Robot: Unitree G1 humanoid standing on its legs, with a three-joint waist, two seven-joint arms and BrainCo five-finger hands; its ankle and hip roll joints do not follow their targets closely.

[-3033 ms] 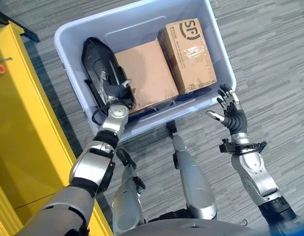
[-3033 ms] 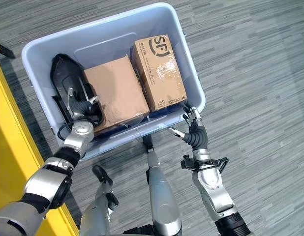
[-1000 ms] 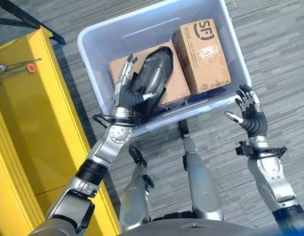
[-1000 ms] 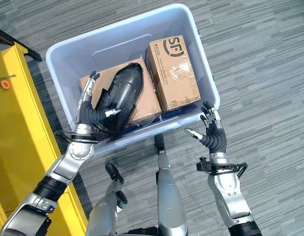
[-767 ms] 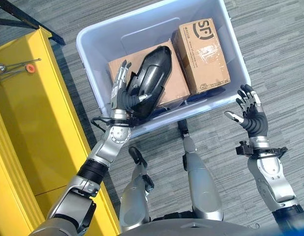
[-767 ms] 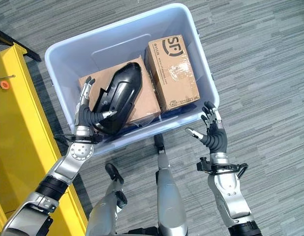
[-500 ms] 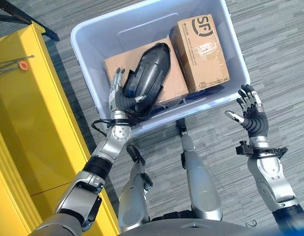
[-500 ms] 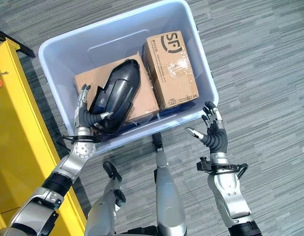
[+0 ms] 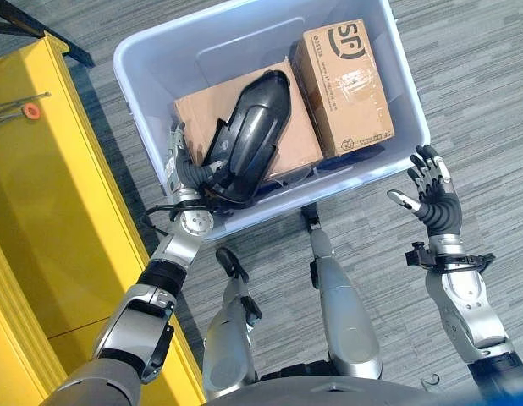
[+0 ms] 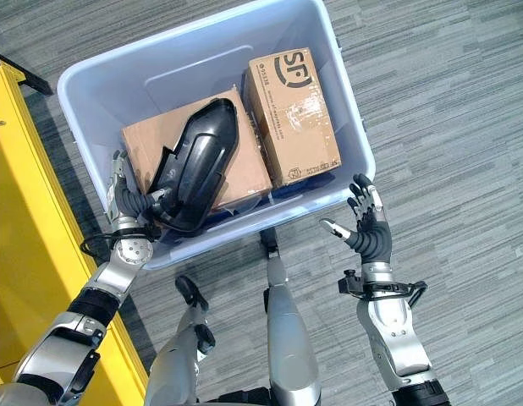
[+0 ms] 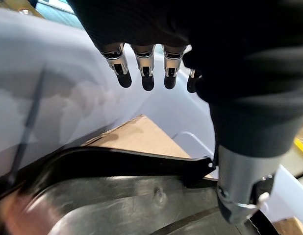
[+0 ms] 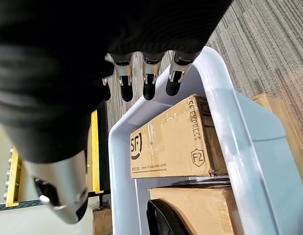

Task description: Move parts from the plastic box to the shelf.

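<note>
The left hand [image 9: 184, 173] is open at the lower end of a black moulded part [image 9: 249, 135], thumb on its near rim and fingers clear of its outer side, with the part tilted up inside the plastic box [image 9: 151, 93]. The part's lower end sits by the box's near-left corner, close to the near wall, while its upper end leans across the plain cardboard box [image 9: 295, 139] that lies in the middle of the plastic box. A second cardboard box with tape and print [image 9: 344, 85] stands just beside it, against the box's right wall. The plastic box rests on the grey striped floor [image 9: 481, 101]. To its left stands the yellow shelf [image 9: 41, 203], with a small orange-tipped object [image 9: 29, 111] lying on it. The right hand [image 9: 432, 201] hangs released, fingers spread and empty, just outside the box's near-right corner, apart from the wall.
</note>
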